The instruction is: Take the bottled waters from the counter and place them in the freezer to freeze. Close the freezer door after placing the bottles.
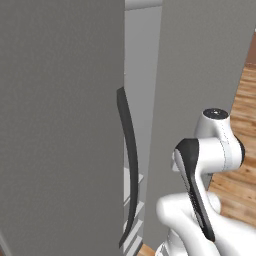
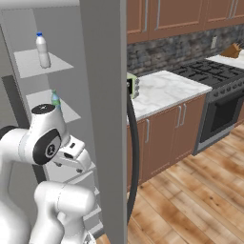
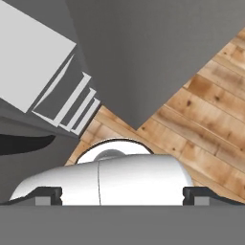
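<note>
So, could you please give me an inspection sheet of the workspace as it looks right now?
Surface: counter, white marble on brown cabinets, no bottles seen on it.
Job's things: freezer door stands open; one bottled water upright on the upper shelf, a second bottle on the shelf below, partly hidden by the arm.
Clutter: small green-and-white object at the counter's left end, too hidden to identify.
Pincer: small dark tips at the hand view's bottom edge; open.
Cables: nothing seen.
Surroundings: black stove, stone backsplash, wooden floor.
</note>
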